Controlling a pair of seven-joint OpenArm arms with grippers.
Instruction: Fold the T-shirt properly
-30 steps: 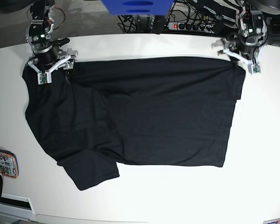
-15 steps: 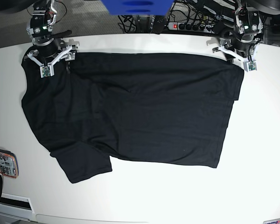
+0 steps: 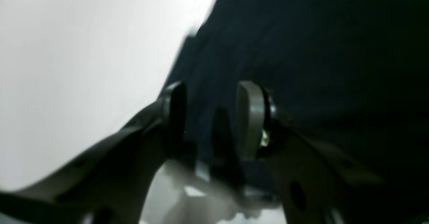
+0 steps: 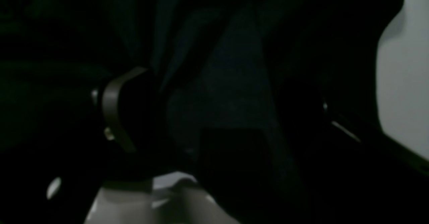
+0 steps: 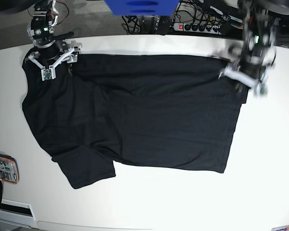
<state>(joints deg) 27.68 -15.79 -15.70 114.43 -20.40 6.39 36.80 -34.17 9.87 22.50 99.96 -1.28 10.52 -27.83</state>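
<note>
Firstly, far left: an orange-edged device (image 5: pixel 3 168) lies on the bench at its edge, well apart from the T-shirt's lower sleeve.
Bench: white, smooth and mostly bare (image 5: pixel 269 159) around the T-shirt on every side. Its far edge curves just behind the T-shirt's top hem.
Room behind: grey floor (image 5: pixel 86 19) beyond the bench, above the T-shirt's left corner.
Right hand: at the T-shirt's upper left corner (image 5: pixel 59 63), white fingers spread wide, tips down above the cloth. The wrist view shows the right hand (image 4: pixel 221 110) with its fingers far apart and dark fabric lying between them, so it is released, not pinching.
T-shirt: black (image 5: pixel 149 110), spread flat across the middle of the bench, one sleeve reaching toward the near left, soft creases running down from the upper left.
Above the T-shirt's middle: a blue object (image 5: pixel 140 7) at the top of the view, cut off by the frame.
Right of that: a dark power strip (image 5: pixel 197 26) among tangled cables on the floor.
Left hand: over the T-shirt's upper right corner (image 5: pixel 244 79), blurred in the base view. The wrist view shows the left hand (image 3: pixel 211 93) with a clear gap between its fingers above the cloth edge. It is released.
</note>
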